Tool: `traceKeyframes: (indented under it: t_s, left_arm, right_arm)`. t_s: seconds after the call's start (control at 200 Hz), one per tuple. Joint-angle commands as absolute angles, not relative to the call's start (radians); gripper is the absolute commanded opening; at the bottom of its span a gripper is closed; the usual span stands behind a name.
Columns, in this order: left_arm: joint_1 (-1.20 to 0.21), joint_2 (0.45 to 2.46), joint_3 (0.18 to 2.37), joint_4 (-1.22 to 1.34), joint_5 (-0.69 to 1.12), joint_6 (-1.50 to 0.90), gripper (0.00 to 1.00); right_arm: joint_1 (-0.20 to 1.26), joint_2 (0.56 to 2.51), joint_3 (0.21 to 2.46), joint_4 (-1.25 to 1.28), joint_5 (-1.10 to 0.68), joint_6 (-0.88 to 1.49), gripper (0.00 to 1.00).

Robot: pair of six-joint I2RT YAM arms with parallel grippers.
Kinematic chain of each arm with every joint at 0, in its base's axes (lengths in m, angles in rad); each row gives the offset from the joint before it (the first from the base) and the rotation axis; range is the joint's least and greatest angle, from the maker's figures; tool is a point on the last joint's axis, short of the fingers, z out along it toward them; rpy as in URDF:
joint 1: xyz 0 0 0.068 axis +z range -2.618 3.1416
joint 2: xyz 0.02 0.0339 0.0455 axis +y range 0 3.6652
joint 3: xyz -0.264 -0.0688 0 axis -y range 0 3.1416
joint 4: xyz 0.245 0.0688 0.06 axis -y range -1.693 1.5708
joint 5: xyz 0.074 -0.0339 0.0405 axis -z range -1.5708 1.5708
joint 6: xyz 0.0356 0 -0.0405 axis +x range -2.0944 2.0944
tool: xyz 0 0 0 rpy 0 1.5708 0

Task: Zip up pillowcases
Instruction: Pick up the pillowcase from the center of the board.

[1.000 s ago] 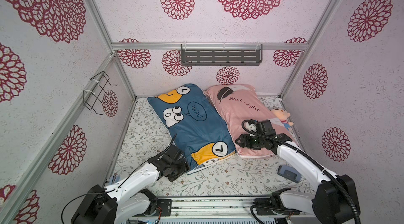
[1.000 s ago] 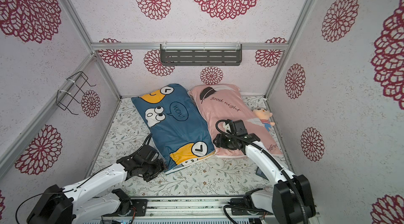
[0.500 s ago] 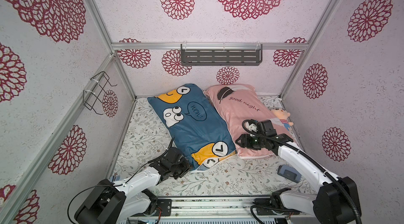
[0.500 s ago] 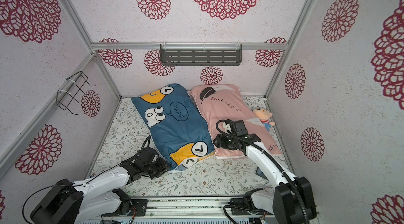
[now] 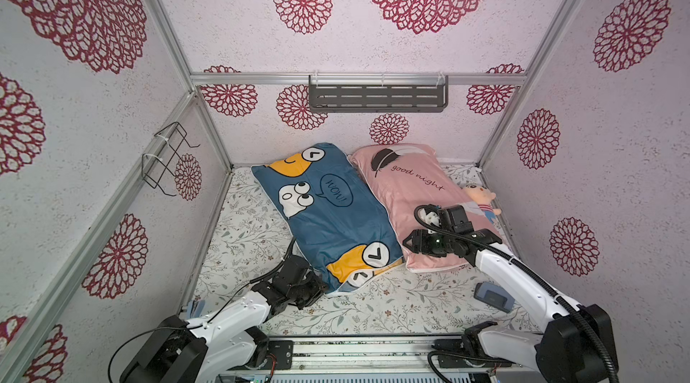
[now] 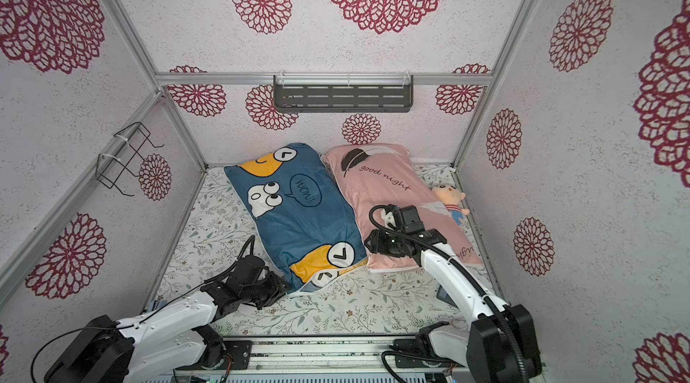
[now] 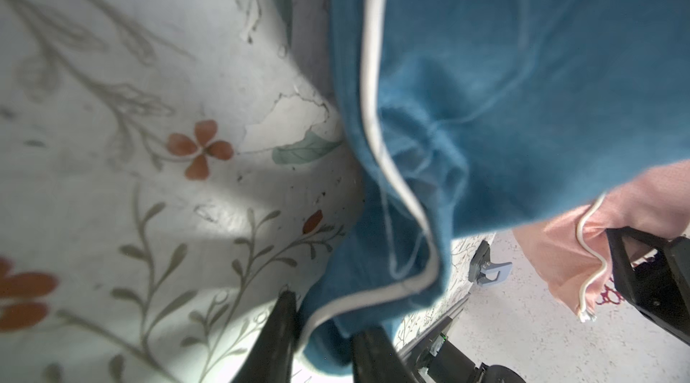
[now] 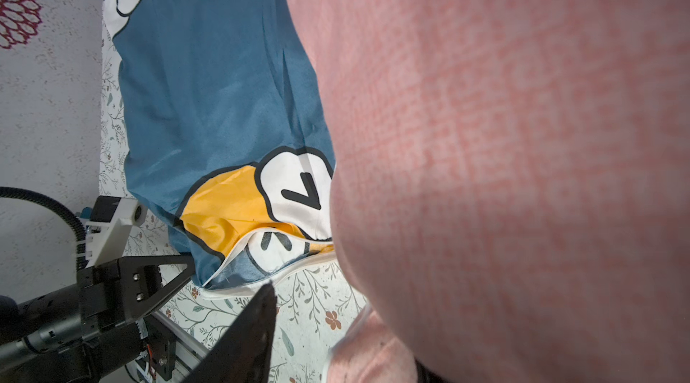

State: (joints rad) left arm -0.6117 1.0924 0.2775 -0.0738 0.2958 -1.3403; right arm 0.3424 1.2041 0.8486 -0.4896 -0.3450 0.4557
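Two pillowcases lie side by side in both top views, the blue pillowcase (image 5: 328, 220) (image 6: 298, 220) left of the pink pillowcase (image 5: 410, 194) (image 6: 381, 190). My left gripper (image 5: 322, 285) (image 6: 285, 285) is at the blue one's near left corner. In the left wrist view that gripper (image 7: 328, 315) is shut on the white-piped blue corner (image 7: 373, 287). My right gripper (image 5: 410, 244) (image 6: 369, 243) rests at the pink pillowcase's near left corner. In the right wrist view it (image 8: 343, 329) is open, one finger (image 8: 261, 325) apart from the pink corner (image 8: 373, 355). The blue end (image 8: 239, 269) gapes open.
A plush doll (image 5: 481, 200) (image 6: 450, 200) lies against the right wall beside the pink pillowcase. A small blue-grey device (image 5: 493, 297) sits on the floral sheet (image 5: 254, 220) near the right arm. A grey shelf (image 5: 377, 97) hangs on the back wall, a wire rack (image 5: 168, 160) on the left wall.
My left gripper has slid along the sheet to the blue pillowcase's near corner and closed its jaws on it. The right arm has hardly moved.
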Motion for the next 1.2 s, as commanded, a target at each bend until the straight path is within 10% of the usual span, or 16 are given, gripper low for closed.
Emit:
traceKeyframes:
  t_s: [0.0, 0.24, 0.62, 0.881, 1.196]
  left_arm:
    - [-0.624, 1.085, 0.303, -0.041, 0.309, -1.337, 0.22]
    - [-0.630, 0.985, 0.340, -0.156, 0.290, -1.332, 0.00]
    - [-0.645, 0.983, 0.366, -0.204, 0.308, -1.295, 0.00]
    - [-0.669, 0.883, 0.232, -0.083, 0.291, -1.437, 0.86]
    - [-0.790, 0.725, 0.084, -0.100, 0.152, -1.561, 0.91]
  right_arm:
    - [0.337, 1.187, 0.869, -0.501, -0.336, 0.457, 0.57]
    - [0.522, 1.217, 0.845, -0.408, -0.370, 0.551, 0.51]
    - [0.790, 1.412, 0.795, -0.030, -0.511, 0.791, 0.33]
    - [0.844, 1.463, 0.765, 0.081, -0.561, 0.872, 0.28]
    - [0.809, 1.448, 0.768, 0.050, -0.548, 0.837, 0.25]
